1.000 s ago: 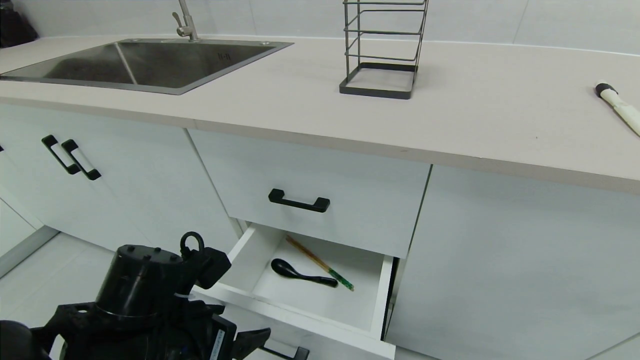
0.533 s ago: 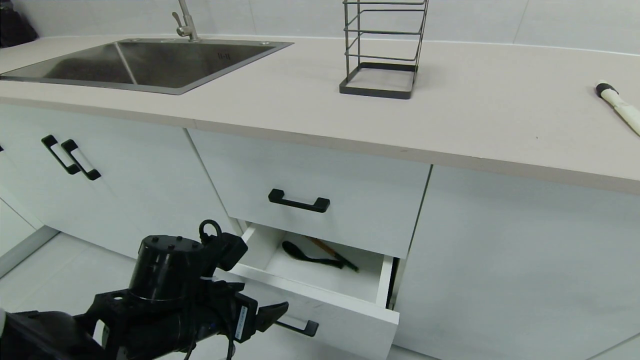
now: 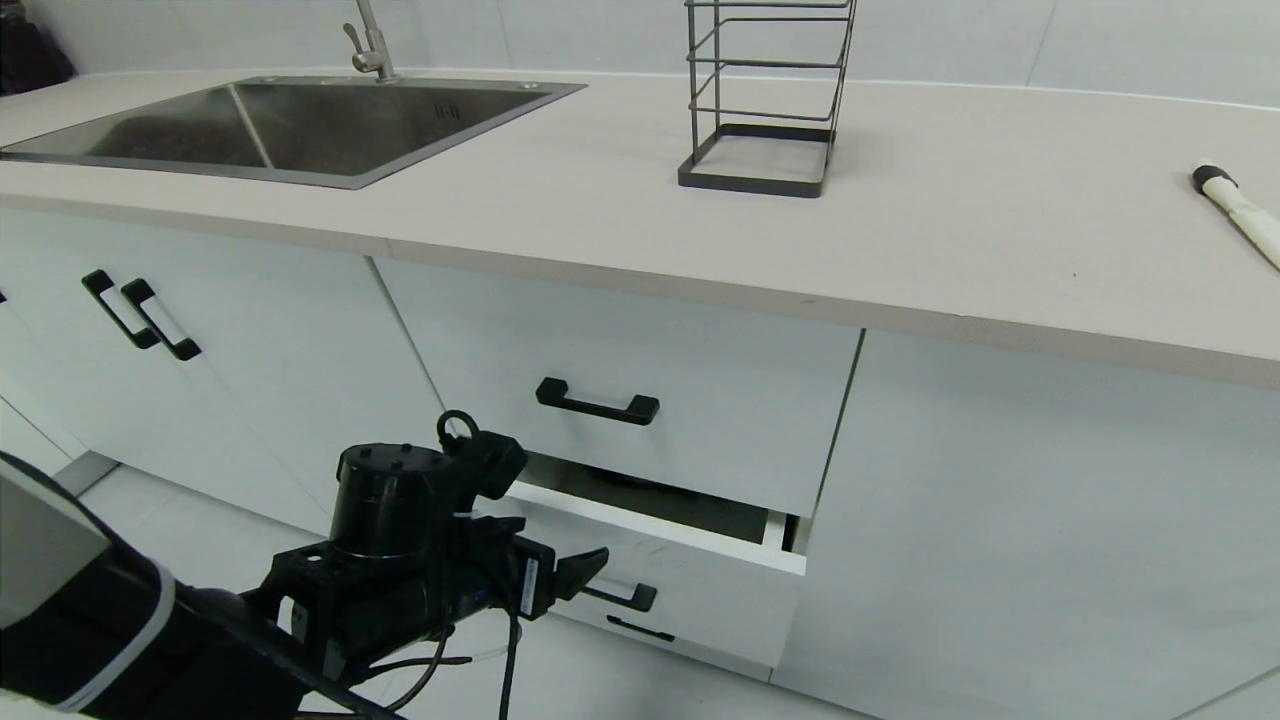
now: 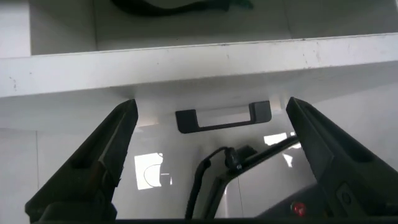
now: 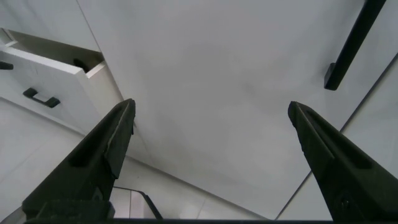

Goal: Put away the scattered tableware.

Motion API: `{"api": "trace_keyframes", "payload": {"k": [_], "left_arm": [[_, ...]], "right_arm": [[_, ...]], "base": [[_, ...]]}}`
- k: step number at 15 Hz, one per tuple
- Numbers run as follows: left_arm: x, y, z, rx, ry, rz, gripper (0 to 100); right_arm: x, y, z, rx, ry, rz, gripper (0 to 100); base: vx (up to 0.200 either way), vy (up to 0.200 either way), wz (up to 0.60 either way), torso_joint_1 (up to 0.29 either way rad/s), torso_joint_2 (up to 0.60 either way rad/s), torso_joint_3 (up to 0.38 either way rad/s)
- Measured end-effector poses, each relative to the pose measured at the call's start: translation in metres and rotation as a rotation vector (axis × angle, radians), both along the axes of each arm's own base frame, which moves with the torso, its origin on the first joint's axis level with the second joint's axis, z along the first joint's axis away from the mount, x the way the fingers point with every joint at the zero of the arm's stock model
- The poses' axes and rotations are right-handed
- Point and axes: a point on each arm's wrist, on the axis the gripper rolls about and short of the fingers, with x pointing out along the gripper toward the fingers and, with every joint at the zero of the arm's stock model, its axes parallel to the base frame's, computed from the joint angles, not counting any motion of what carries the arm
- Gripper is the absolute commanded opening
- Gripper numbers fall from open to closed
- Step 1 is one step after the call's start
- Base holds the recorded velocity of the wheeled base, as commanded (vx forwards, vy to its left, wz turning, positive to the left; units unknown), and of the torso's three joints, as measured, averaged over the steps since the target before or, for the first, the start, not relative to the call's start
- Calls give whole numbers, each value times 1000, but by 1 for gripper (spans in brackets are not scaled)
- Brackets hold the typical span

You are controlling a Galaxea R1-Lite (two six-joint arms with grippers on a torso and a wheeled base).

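Drawer [image 3: 690, 590] nearly shut (dark slit along the top); spoon [image 4: 168, 6] lies inside; left end effector [image 4: 211, 106] wide open with the handle [image 4: 222, 116] between its fingers; right end effector [image 5: 211, 109] open too, facing a cabinet door [image 5: 236, 93].

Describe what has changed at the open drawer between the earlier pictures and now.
The white lower drawer has slid inward, from wide open to nearly shut, as the open left gripper advanced with it at its black bar handle. The black spoon and green-tipped chopsticks inside went in under the upper drawer. The steel sink, black wire rack and cream-handled tool stayed put.
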Motion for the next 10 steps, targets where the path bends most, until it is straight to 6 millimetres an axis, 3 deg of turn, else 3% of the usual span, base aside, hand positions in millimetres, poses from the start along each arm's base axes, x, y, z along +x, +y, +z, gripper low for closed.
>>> {"api": "trace_keyframes", "payload": {"k": [5,10], "left_arm": [[12,-5,-2,-9,-17,1,100],[36,-7,3,-56,-123,28,100]], "right_arm": [[0,0,0,0,0,0,100],[0,0,0,0,0,0,100]], "base": [[0,0,0,0,0,0],[0,0,0,0,0,0]]}}
